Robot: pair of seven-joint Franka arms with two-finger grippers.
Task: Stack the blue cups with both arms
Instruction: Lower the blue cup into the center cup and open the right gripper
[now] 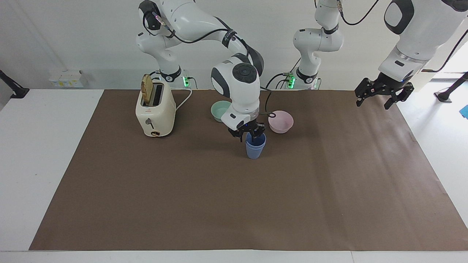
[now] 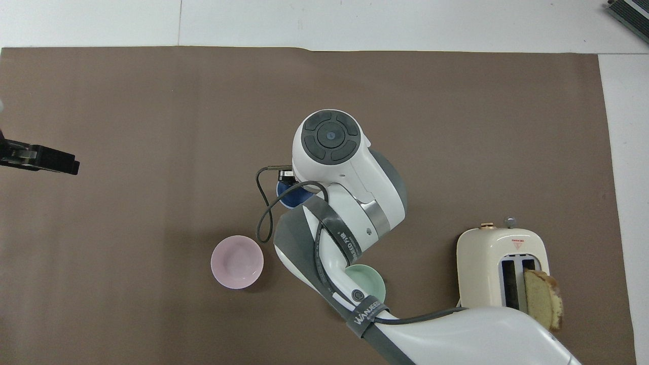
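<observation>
The brown mat (image 1: 234,204) lies bare across the stretch farther from the robots. The right arm (image 1: 237,78) reaches to mid-table, its right gripper (image 1: 247,133) spread just over the blue cups (image 1: 255,145), nested upright near the pink bowl (image 1: 280,121) and teal bowl (image 1: 221,110). The left gripper (image 1: 384,93) waits, fingers apart, over the mat's edge at the left arm's end. The toaster (image 1: 155,113) stands toward the right arm's end

White jointed arms (image 1: 237,84), dark caps, black cables
</observation>
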